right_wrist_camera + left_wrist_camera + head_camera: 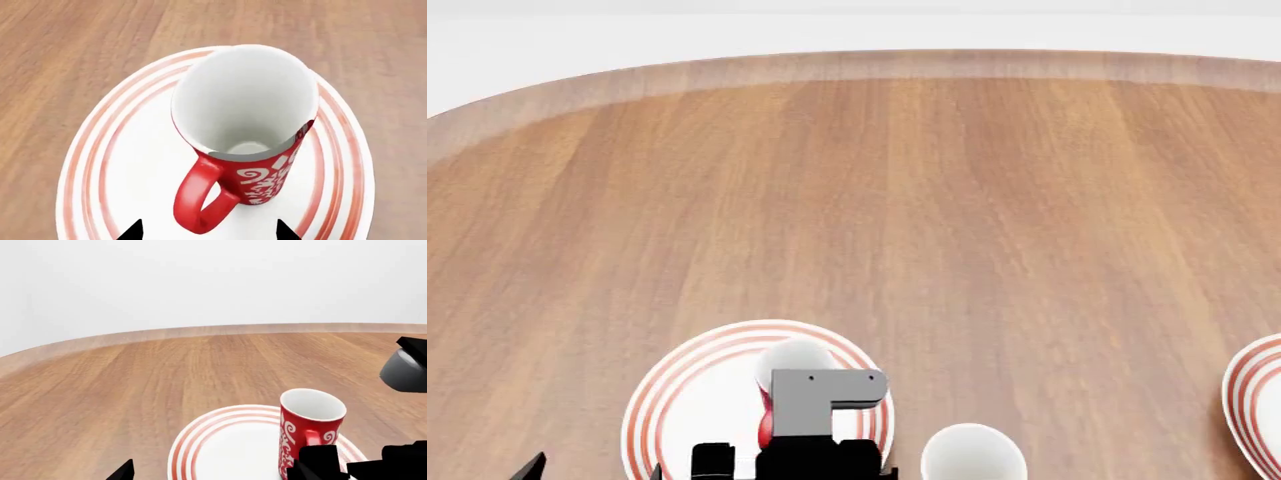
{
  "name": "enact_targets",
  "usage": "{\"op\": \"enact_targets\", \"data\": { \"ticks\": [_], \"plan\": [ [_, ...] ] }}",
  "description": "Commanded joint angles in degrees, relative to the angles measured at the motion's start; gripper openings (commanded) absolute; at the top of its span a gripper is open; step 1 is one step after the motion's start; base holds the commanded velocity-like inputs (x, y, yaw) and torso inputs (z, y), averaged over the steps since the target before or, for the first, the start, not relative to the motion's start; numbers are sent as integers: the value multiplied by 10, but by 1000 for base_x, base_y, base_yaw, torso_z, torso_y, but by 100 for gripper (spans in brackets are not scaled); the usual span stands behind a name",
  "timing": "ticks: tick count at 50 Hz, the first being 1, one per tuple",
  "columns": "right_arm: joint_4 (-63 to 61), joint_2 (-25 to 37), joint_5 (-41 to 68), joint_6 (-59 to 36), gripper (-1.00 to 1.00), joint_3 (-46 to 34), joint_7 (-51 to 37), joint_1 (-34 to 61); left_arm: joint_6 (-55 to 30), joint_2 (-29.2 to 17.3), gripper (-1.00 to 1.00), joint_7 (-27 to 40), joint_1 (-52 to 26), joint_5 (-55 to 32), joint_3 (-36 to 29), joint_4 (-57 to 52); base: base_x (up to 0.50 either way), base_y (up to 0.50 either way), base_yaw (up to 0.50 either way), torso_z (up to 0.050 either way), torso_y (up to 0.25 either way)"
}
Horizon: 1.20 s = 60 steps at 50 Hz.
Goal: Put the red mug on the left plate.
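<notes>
The red mug (248, 125) stands upright on the left plate (133, 165), its handle towards my right gripper (210, 232). That gripper is open, with one fingertip on each side of the handle and neither touching it. In the head view the right gripper's body (825, 400) covers most of the mug (793, 358) on the plate (681, 400). In the left wrist view the mug (309, 427) stands on the right part of the plate (227, 450). My left gripper (213, 476) is open and empty, low at the plate's near rim.
A larger white mug (972, 456) stands just right of the left plate. The second ringed plate (1257, 400) is at the right edge. The round wooden table (854, 200) stretches far ahead. Part of the right arm (405, 369) shows in the left wrist view.
</notes>
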<state>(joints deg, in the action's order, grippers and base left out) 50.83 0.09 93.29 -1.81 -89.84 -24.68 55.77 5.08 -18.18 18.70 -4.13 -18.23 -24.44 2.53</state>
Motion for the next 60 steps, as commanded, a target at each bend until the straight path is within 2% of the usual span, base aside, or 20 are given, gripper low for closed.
{"op": "enact_targets", "data": {
  "ticks": [1,12,25,30,40,55,60],
  "plan": [
    [-48,22,-1,12,100,3,-24,5,2,-1,100,1,-1,-2,-1,2,0,0,0,0,0],
    [-238,120,-25,58,100,18,-107,10,1,-2,100,2,-1,-4,-1,0,0,0,0,0,0],
    [-329,166,-37,83,100,29,-128,5,-7,-11,100,9,4,-11,4,-21,0,0,0,0,0],
    [-434,212,-56,96,100,40,-178,25,-63,-31,100,39,8,-22,10,-114,0,0,0,0,0],
    [-492,239,-64,104,100,53,-208,40,-119,-70,100,80,23,-45,32,-259,0,0,0,0,0],
    [-556,267,-84,113,100,64,-244,54,-152,-91,100,102,26,-60,40,-350,0,0,0,0,0],
    [-585,280,-132,146,100,75,-264,53,-160,-94,100,105,24,-65,40,-367,0,0,0,0,0]
  ]
}}
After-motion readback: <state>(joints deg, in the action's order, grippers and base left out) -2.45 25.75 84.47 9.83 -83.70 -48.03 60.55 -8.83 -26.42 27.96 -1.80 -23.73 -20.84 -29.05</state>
